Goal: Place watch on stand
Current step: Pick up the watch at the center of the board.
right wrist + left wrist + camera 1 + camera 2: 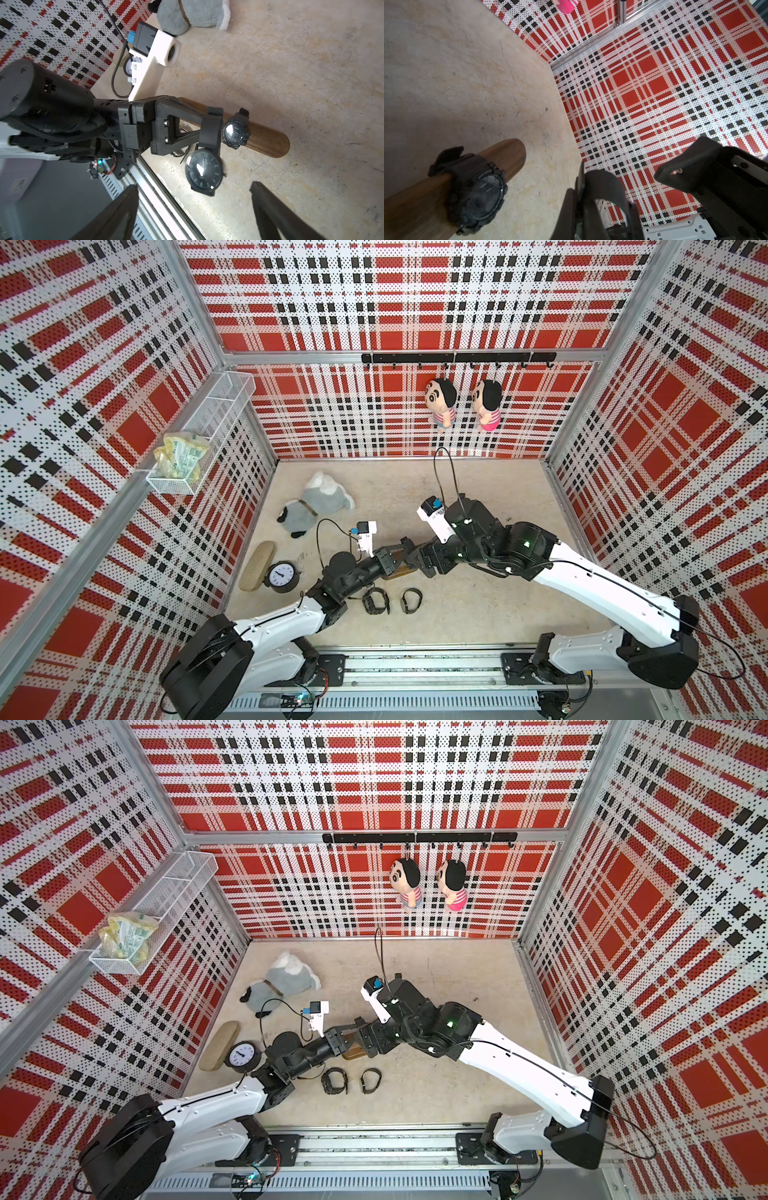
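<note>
Showing four watches [235, 134], one stand [268, 141].

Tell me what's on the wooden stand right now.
A chunky black watch is strapped around the stand near one rounded end. The left hand, gripping a second watch by its strap, hides much of the remaining bar.

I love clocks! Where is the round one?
In both top views the clock sits at the table's left side, next to the beige board and close to the left arm.
</note>
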Controlling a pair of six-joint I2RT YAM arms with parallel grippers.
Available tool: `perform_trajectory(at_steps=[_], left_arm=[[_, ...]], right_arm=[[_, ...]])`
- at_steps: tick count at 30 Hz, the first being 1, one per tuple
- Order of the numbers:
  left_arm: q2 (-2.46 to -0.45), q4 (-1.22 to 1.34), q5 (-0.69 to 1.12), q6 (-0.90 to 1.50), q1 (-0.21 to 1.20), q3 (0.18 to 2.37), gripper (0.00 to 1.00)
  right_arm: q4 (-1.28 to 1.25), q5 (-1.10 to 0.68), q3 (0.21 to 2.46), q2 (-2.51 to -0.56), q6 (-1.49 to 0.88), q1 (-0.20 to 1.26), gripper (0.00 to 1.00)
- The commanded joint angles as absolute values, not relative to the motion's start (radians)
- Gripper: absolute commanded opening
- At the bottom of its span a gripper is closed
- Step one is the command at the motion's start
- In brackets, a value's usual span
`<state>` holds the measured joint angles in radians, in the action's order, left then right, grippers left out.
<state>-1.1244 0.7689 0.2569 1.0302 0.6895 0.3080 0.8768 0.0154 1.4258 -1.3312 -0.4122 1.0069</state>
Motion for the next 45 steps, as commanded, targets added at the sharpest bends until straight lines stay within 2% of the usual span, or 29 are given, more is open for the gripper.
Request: perform_trajectory(at_steps=[1, 14, 27, 45], left_arm=[[-1.106, 0.728, 0.235, 0.994, 0.695, 0.34, 0.0], [-1.101, 0.72, 0.232, 0.989, 0.699, 0.336, 0.0], [-1.088, 0.718, 0.231, 0.986, 0.699, 0.325, 0.0], [-1.085, 0.718, 0.227, 0.986, 0.699, 0.319, 0.0]], right_arm=[[0.974, 0.134, 1.468, -1.371, -0.406, 1.032, 0.88], [0.951, 0.102, 1.468, -1.446, -0.399, 1.034, 0.81], [0.938, 0.095, 1.473, -1.507, -0.39, 1.034, 0.8], [0.956, 0.098, 1.5, -1.535, -0.393, 1.034, 0.68]])
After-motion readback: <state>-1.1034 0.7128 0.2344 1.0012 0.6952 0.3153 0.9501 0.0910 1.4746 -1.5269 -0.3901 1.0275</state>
